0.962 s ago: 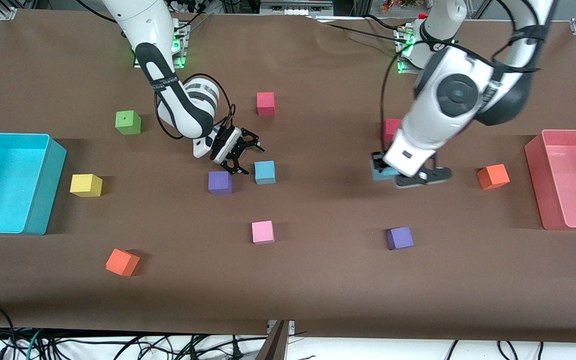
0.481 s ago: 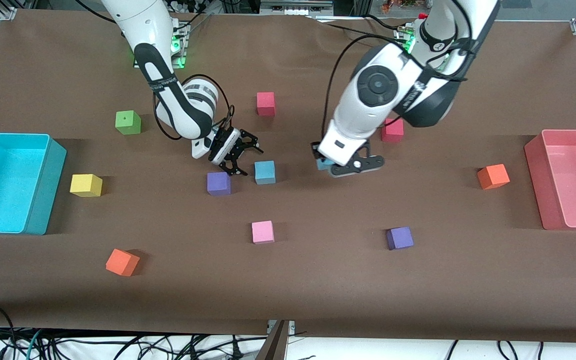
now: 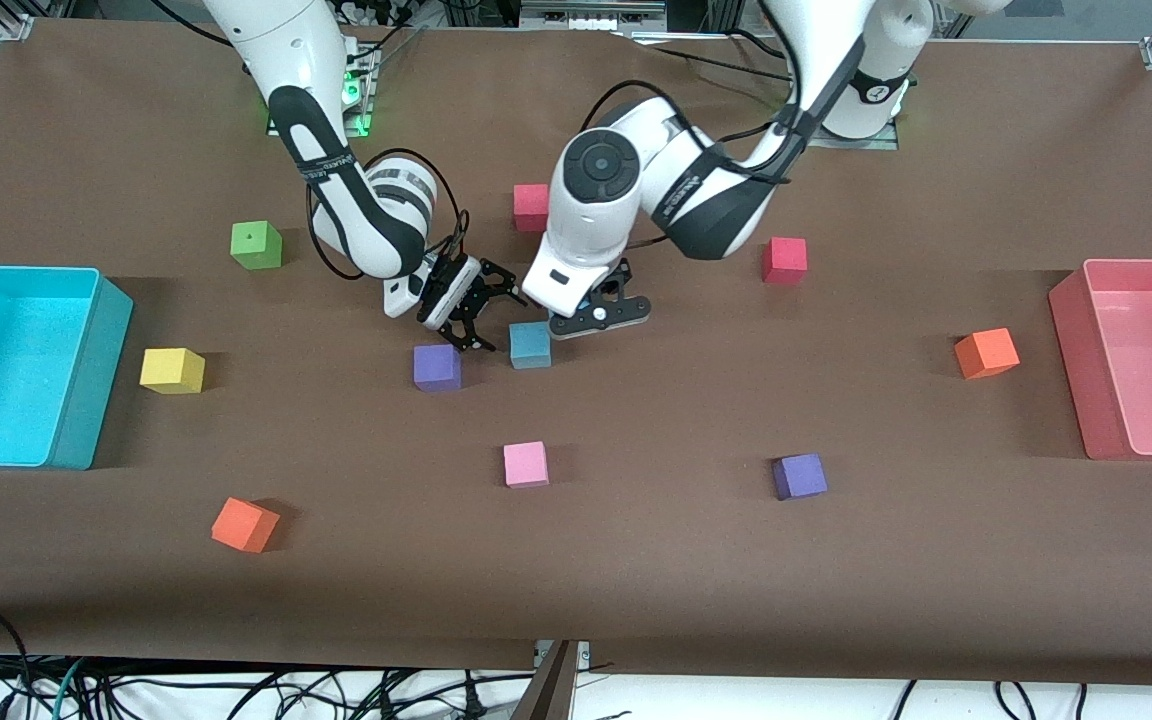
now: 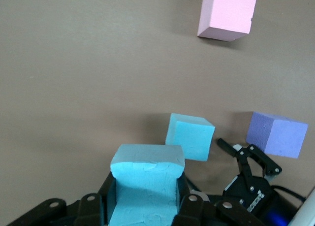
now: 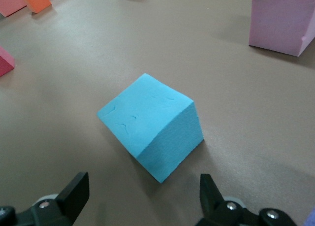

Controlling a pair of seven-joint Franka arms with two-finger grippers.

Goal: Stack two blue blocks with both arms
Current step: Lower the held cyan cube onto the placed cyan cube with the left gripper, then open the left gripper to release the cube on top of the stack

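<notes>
**Brown table, two blue cubes close together**

Brown table [image 3: 636,560] carries one light sky-blue foam cube [image 3: 530,344], resting just beside the right gripper [image 3: 476,318], whose jaws stand wide open and empty. The left gripper [image 3: 600,308] hangs over the table beside that cube. Only the left wrist view shows its jaws clamping the second sky-blue foam cube [image 4: 145,184].

A robotics lab — brown-covered table [image 3: 636,580], aluminium framing [image 3: 11,20], cable tangles [image 3: 236,690].

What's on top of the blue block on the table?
Nothing yet: the blue block on the table has a bare top. The left gripper holds the second blue block in the air close beside it. The open right gripper waits next to it.
</notes>
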